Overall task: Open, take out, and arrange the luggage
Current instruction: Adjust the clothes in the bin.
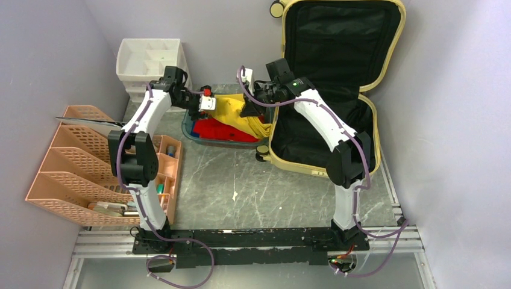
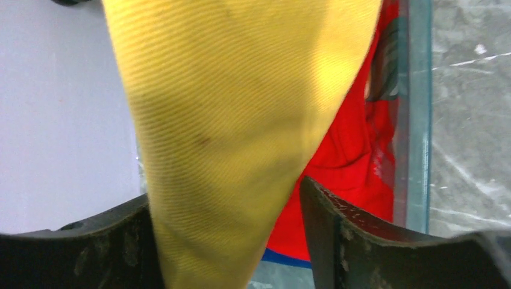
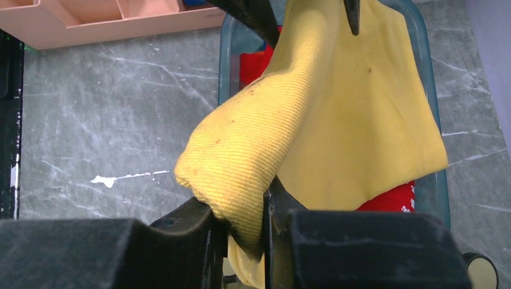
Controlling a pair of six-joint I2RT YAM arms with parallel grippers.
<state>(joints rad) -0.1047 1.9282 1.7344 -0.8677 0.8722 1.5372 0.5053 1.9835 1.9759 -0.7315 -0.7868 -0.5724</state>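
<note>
Top view looks down from behind; both wrist views closely share the yellow cloth [image 3: 361, 120]

Nothing actually readable from where I'm standing, folks. The closest thing to print is a bit of white marking on the red cloth [image 2: 352, 150] lying in the teal tray [image 2: 416, 90]. It's blurry and partly tucked under the yellow cloth [image 2: 229, 120], so I can't make out a single letter. The luggage [image 1: 343, 42] doesn't show any lettering or logo I could read either, at least not from the overhead view.
</note>
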